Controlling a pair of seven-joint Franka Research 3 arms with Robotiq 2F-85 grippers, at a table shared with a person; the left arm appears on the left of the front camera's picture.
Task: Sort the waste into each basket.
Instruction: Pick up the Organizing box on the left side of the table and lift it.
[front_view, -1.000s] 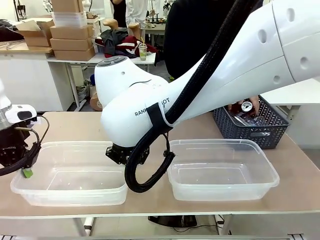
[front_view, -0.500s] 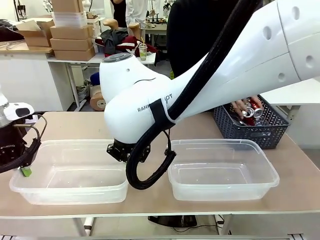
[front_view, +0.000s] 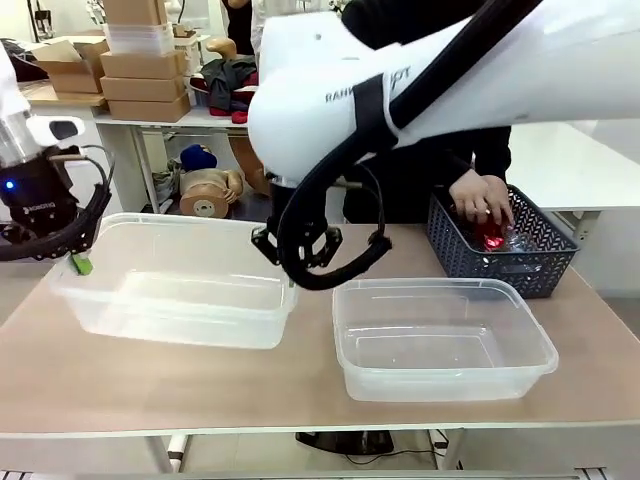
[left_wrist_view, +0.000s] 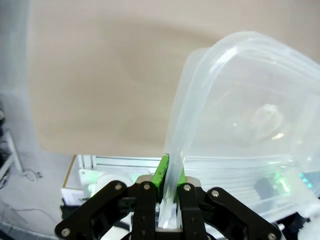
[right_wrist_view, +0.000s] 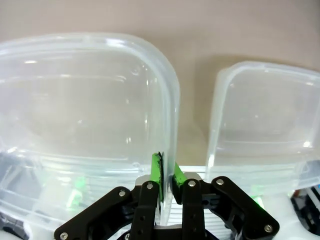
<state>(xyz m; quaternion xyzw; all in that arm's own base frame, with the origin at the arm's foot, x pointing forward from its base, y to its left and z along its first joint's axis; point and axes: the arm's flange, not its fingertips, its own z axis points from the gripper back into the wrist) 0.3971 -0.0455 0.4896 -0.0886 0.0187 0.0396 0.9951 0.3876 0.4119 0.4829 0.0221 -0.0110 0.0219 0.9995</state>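
On your left, the left gripper (front_view: 78, 262) is clenched on the left rim of the left tub (front_view: 180, 322). The right gripper (front_view: 272, 243), reaching across, pinches the opposite rim. That two-ended hold likely keeps the flexible tub level, as it appears to hang clear of the table (front_view: 150, 390). The right tub (front_view: 445, 382) sits on the table near you. At far right a person's hand (front_view: 478, 195) reaches into the dark lattice basket (front_view: 545, 268) over a red can (front_view: 492, 238), probably picking waste. You have two clear tubs, both empty, one lattice basket, and one can you can make out clearly.
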